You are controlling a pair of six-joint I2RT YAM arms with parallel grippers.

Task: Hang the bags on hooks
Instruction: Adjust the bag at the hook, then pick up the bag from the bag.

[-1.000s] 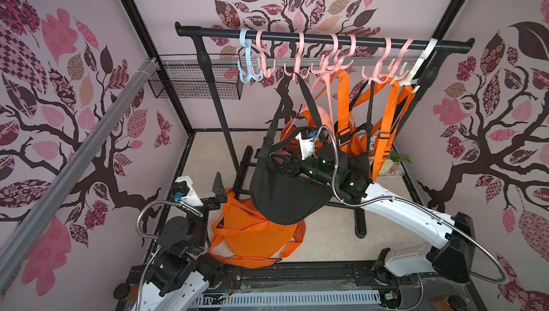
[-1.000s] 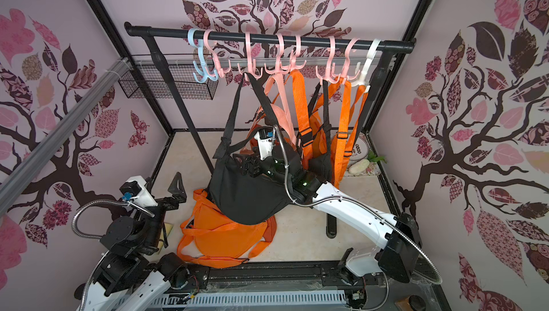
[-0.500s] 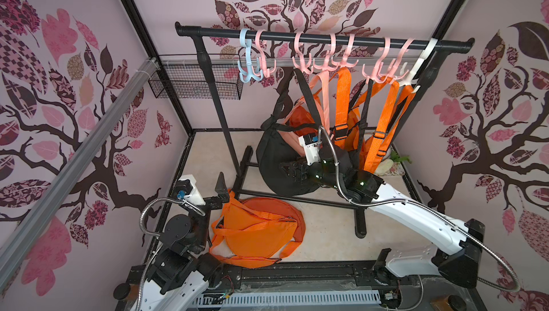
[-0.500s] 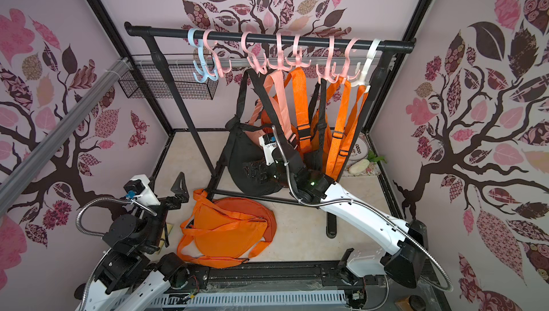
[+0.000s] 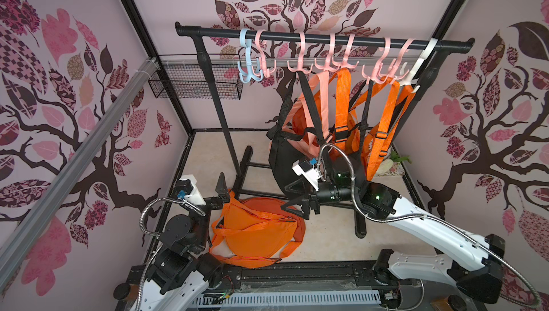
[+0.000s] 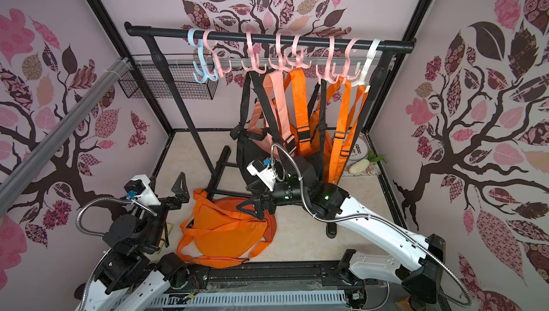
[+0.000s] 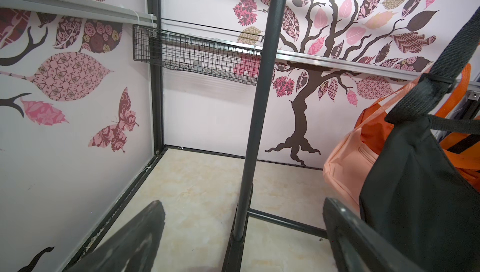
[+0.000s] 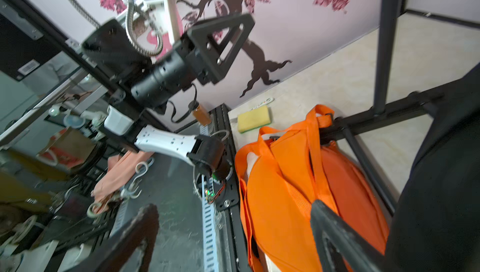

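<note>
Strap of the black fabric bag (image 5: 282, 164) is looping over a pink plastic hook (image 5: 300, 67) on the black metal rail (image 5: 208, 31), so the hook is bearing its weight and the hang is looking complete. Right pincer (image 5: 286, 198) is hovering spread and empty just beside that bag, needing no grip. Near it, 1 flat orange fabric bag (image 5: 255, 229) is lying on the beige bench (image 5: 214, 152). Left pincer (image 5: 221, 187) is resting released, well apart from that hook.
</note>
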